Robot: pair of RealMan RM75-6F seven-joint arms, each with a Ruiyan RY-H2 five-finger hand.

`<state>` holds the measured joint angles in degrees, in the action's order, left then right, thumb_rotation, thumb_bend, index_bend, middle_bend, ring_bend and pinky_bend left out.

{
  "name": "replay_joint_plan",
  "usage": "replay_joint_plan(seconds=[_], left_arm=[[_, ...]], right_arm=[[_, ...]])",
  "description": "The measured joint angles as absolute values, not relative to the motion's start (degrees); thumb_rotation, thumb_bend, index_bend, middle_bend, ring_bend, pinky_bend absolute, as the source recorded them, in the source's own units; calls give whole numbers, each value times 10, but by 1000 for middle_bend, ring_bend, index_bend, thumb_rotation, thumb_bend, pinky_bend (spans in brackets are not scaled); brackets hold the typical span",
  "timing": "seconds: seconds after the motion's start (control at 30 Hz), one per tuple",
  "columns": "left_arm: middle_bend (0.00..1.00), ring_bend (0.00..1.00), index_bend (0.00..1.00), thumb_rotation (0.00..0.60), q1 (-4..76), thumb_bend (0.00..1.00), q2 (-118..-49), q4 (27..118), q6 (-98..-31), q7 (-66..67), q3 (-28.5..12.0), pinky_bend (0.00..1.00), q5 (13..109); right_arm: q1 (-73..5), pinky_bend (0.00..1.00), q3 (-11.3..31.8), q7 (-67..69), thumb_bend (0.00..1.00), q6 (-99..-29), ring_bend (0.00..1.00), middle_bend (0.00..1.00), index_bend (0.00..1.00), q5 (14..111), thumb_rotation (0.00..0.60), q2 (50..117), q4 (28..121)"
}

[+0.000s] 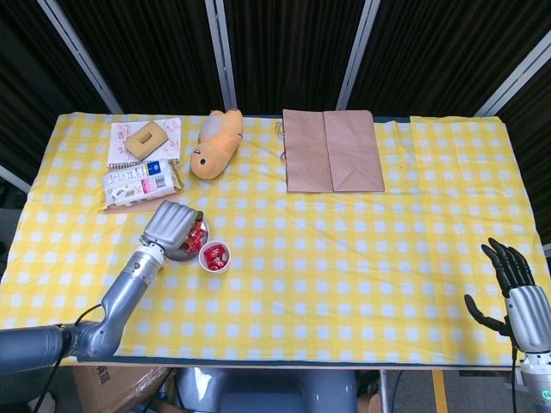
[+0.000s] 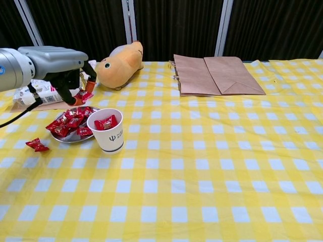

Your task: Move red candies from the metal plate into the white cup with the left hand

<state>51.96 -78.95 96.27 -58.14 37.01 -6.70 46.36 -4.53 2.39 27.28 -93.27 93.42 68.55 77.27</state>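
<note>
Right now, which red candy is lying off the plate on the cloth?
The lone red candy on the tablecloth, left of the metal plate in the chest view. The others sit on the plate, in the white cup, or in the left hand.

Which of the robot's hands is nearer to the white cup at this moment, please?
The left. The left hand hangs above the metal plate right beside the white cup, pinching a red candy. The right hand idles at the table's far right edge.
</note>
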Motion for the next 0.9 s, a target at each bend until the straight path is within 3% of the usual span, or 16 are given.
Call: replay_joint_plan(seconds=[0.5,0.73,0.9], left_arm=[[1000,1000,556,600,532,360,-808,994,-580,400,-56,988,473],[1000,1000,502,600,539,261,-820,992,-578,407,-55,988,468],[1000,1000,485,600,539,248,-817,996,-580,405,-55,988,467]], right_arm=[[-45,0,25,277,424,-936,0,0,0,935,600,686,772],[-45,0,25,278,424,-937,0,0,0,936,600,686,771],[-45,0,25,278,423,-937,0,0,0,936,600,686,771]])
